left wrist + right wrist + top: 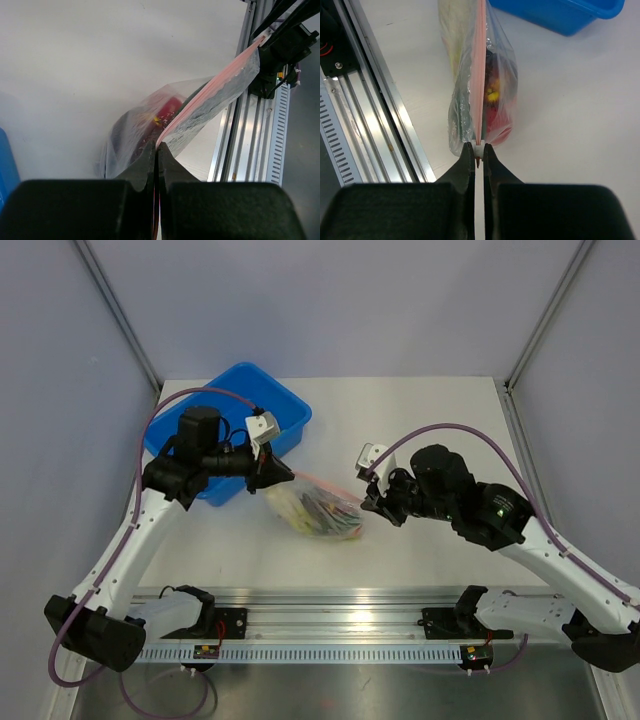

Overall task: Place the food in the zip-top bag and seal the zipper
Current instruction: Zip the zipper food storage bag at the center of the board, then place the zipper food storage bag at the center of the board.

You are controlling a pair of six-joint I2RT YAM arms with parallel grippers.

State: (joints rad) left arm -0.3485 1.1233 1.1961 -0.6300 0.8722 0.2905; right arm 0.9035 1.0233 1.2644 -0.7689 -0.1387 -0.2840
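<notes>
Left gripper (156,150) and right gripper (479,150), as I read them, are each clamped on opposite ends of the zipper (480,75), stretching it between them, with the zip-top bag (315,512) below it containing the food (167,107), over the white table (430,420) near the blue bin (235,415).

This is a robotics lab cell. Plain grey panels (330,300) on aluminium posts (118,315) enclose a white table (440,410), with a slotted aluminium rail (330,623) along its near edge
</notes>
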